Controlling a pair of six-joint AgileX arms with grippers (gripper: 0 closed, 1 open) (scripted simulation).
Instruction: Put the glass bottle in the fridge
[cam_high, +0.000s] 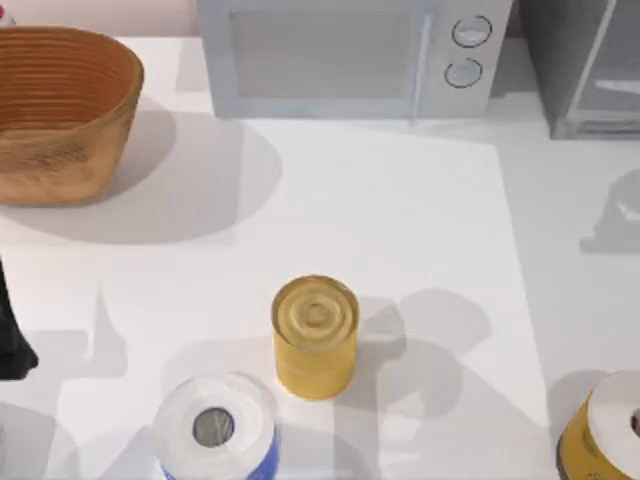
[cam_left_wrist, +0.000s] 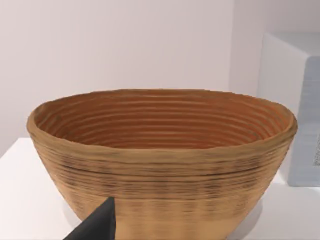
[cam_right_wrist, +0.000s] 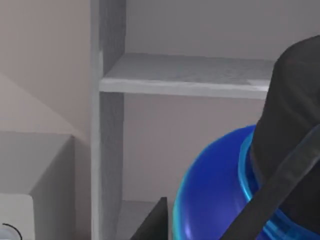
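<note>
The glass bottle (cam_right_wrist: 215, 195) is blue with a dark cap (cam_right_wrist: 290, 125) and sits very close in the right wrist view. My right gripper (cam_right_wrist: 217, 202) is shut on it, with one dark finger (cam_right_wrist: 150, 222) beside the blue body and the other crossing in front of the cap. Behind the bottle is the fridge's open grey interior with a shelf (cam_right_wrist: 185, 75). In the top view the dark-grey fridge (cam_high: 560, 60) stands at the far right corner, with its light front edge (cam_high: 593, 50). My left arm (cam_high: 10, 340) is parked at the table's left edge.
A woven basket (cam_high: 60, 110) stands at the back left, facing the left wrist camera (cam_left_wrist: 160, 165). The white-grey microwave (cam_high: 340, 55) is at the back middle. A yellow can (cam_high: 315, 335) stands mid-table. A white and blue roll (cam_high: 215, 425) and a yellow and white tub (cam_high: 605, 430) sit along the front edge.
</note>
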